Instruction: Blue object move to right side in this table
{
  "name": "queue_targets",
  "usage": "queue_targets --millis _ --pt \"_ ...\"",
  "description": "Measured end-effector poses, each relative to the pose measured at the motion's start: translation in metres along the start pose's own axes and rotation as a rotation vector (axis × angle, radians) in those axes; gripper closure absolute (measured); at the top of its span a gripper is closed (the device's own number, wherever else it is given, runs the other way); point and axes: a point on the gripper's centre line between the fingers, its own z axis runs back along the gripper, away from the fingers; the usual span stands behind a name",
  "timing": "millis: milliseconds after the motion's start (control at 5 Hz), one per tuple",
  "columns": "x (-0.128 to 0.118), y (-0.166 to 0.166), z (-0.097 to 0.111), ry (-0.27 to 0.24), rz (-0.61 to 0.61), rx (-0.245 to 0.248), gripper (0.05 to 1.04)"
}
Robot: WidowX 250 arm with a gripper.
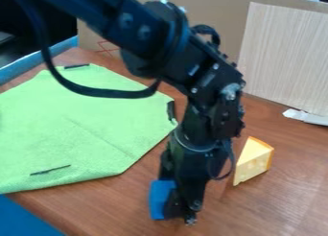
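The black gripper (pixel 181 205) hangs low over the brown table at the lower middle of the view, pointing down. A blue object (pixel 160 199) is right against its left side, low near the table surface. The gripper covers the object's right part, so whether it is held cannot be seen.
A yellow cheese wedge (pixel 253 160) stands on the wooden table (pixel 282 196) just right of the gripper. A green cloth (pixel 76 129) covers the left side. Behind are a pale wood panel (pixel 285 57) and cardboard (pixel 221 12); a white piece (pixel 304 116) lies at right.
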Motion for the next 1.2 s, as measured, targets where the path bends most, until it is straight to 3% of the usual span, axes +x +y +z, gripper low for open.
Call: queue_targets --millis 200,400,600,800,1000,1200 --pt "0.001 0.005 -0.001 -0.026 0.024 -0.019 0.122" --pt "-0.010 0.014 0.016 -0.061 0.056 -0.054 0.080" --pt "-0.034 0.043 0.057 -0.140 0.155 -0.069 0.083" --pt "-0.059 0.081 0.077 -0.111 0.272 -0.063 0.083" --pt "-0.079 0.119 0.066 0.091 0.433 -0.023 0.083" --pt "-0.118 0.159 0.053 0.135 0.656 -0.049 0.083"
